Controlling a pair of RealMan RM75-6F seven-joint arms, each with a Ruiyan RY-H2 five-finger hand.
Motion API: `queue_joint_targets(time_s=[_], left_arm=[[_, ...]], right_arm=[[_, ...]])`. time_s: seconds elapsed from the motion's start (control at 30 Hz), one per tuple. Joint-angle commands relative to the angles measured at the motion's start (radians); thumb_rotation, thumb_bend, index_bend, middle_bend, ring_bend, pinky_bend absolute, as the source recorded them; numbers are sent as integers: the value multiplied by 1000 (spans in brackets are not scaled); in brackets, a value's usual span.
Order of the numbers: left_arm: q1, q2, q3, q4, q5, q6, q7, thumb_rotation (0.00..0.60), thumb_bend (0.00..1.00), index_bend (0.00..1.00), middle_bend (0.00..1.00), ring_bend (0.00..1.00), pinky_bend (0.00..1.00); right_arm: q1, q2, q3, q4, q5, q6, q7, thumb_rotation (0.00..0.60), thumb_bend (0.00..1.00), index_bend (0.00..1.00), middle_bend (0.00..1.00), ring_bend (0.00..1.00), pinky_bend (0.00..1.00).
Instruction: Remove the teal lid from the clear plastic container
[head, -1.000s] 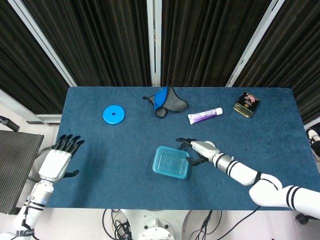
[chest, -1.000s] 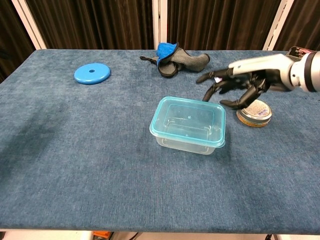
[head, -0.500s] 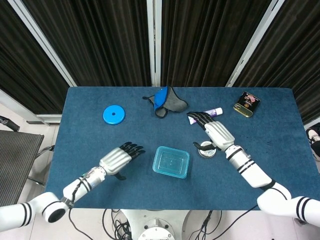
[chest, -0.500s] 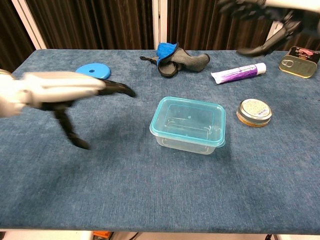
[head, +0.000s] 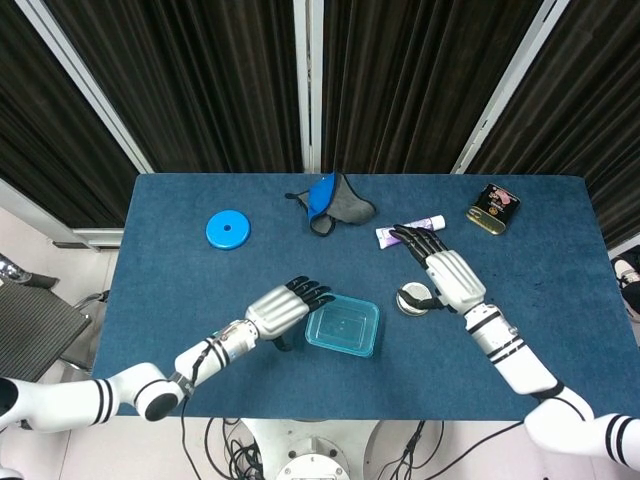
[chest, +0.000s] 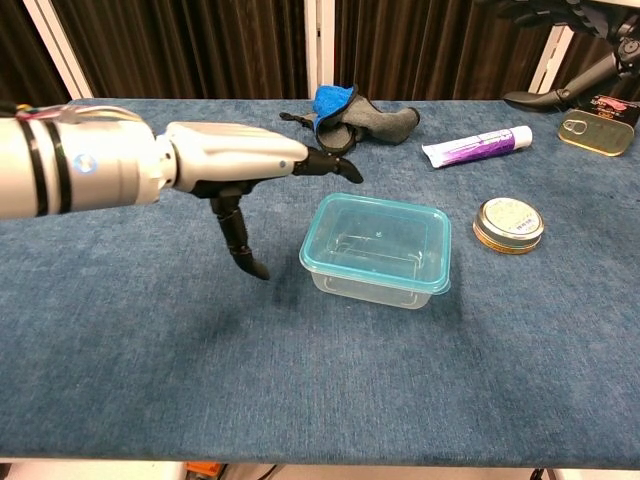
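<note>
Off to the far side of the left hand (head: 283, 306), well apart from it, lies a blue disc (head: 228, 229) on the table (head: 180, 290). The left hand has swung in from the table's edge within the last second and now hovers with its fingers spread and extended, thumb hanging down, holding nothing. Its fingertips reach just over the near rim of the clear plastic container (head: 342, 325), and the chest view shows them above the box, not touching it.

The container sits directly ahead of those fingertips, between the two hands, with the teal lid (chest: 378, 237) seated on top and its rim flush all round. Beyond the container, well past both hands, lies a blue-and-grey cloth (head: 333, 201).

The right hand (head: 446, 279) has drawn away from the container's right edge and risen; it hangs open above a round gold tin (chest: 508, 224), with a purple tube (head: 410, 231) just past its fingertips. A rectangular can (head: 493, 209) lies further out on its far right.

The approach has passed to the left hand, I judge; the lid is not yet gripped.
</note>
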Motion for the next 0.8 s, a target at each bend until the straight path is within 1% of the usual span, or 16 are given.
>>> queue_joint_targets(time_s=[0.03, 0.2, 0.3, 0.43, 0.63, 0.8], left_arm=[[-61, -9, -10, 2, -111, -41, 61, 600, 0, 0, 0, 0, 0], [-135, -15, -2, 4, -268, -65, 118, 600, 0, 0, 0, 0, 2], [-190, -8, 14, -5, -371, -79, 145, 600, 0, 0, 0, 0, 9], [-264, -13, 40, -5, -491, -63, 181, 600, 0, 0, 0, 0, 13], [-350, -23, 73, -7, -614, -48, 199, 600, 0, 0, 0, 0, 16], [-404, -40, 102, 19, -693, -42, 199, 600, 0, 0, 0, 0, 24]], right_arm=[[-3, -2, -8, 7, -6, 4, 12, 600, 238, 0, 15, 0, 0], [-4, -15, -22, 24, -20, 7, 35, 600, 237, 0, 15, 0, 0], [-7, -18, -28, 28, -33, 18, 45, 600, 237, 0, 15, 0, 0], [-14, -16, -36, 29, -48, 35, 61, 600, 237, 0, 15, 0, 0], [-20, -17, -51, 41, -63, 46, 90, 600, 236, 0, 15, 0, 0], [-22, -19, -66, 50, -87, 56, 104, 600, 236, 0, 15, 0, 0]])
